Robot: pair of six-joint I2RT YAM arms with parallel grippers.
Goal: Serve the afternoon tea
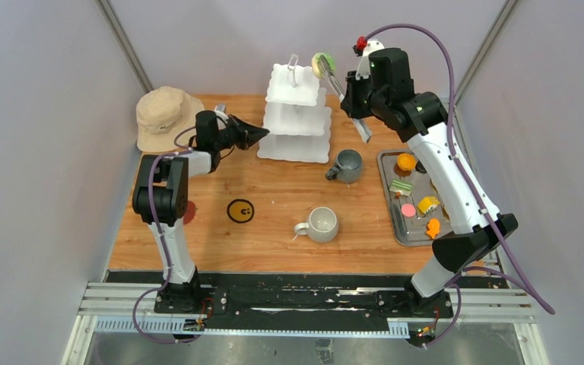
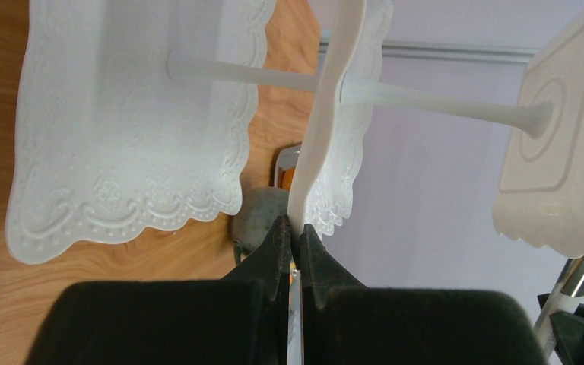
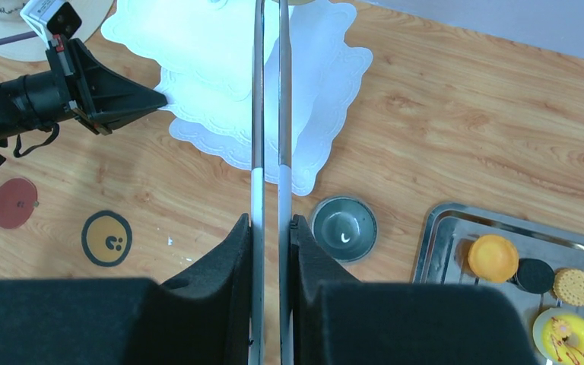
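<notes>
Wood desk point(image 1: 274, 243), walled booth on three sides. Bare wood runs along the near edge and from the centre to the left edge, with only flat stickers on it.

White 3-tier scalloped stand point(image 1: 295, 122) sits upright at the centre of the far edge, its embossed rims the only marking. Beige bucket hat point(image 1: 166, 114) is in the far-left corner, apart from the stand. Steel tray point(image 1: 404, 232) lies along the right edge, partly under the R arm.

L pincer point(image 1: 261, 135) reaches in from the left, level with the desk. Its jaws are closed on the rim of the stand's middle tier, pinching the thin white edge. R pincer point(image 3: 271, 224) is raised over the far-right part of the desk and clamped on metal tongs point(image 1: 336, 82). The tong arms are nearly together. Their tips hold the green-cream donut point(image 1: 322, 65) up at the top tier's right side; can't tell if it touches the tier.

Far grey mug point(image 1: 347, 165) is just beside the stand's bottom tier, between stand and tray. Near grey mug point(image 1: 322, 223) is mid-desk with its handle to the left, well apart from the stand.

In the tray: orange round piece point(image 1: 405, 161), green-pink striped piece point(image 1: 401, 187), yellow piece point(image 1: 427, 204), pink round piece point(image 1: 408, 209), small orange piece point(image 1: 433, 226).

Yellow round sticker point(image 1: 240, 211) has a black ring and dots but no legible text. Plain red sticker point(image 1: 188, 211) is just left of it, by the L arm.
</notes>
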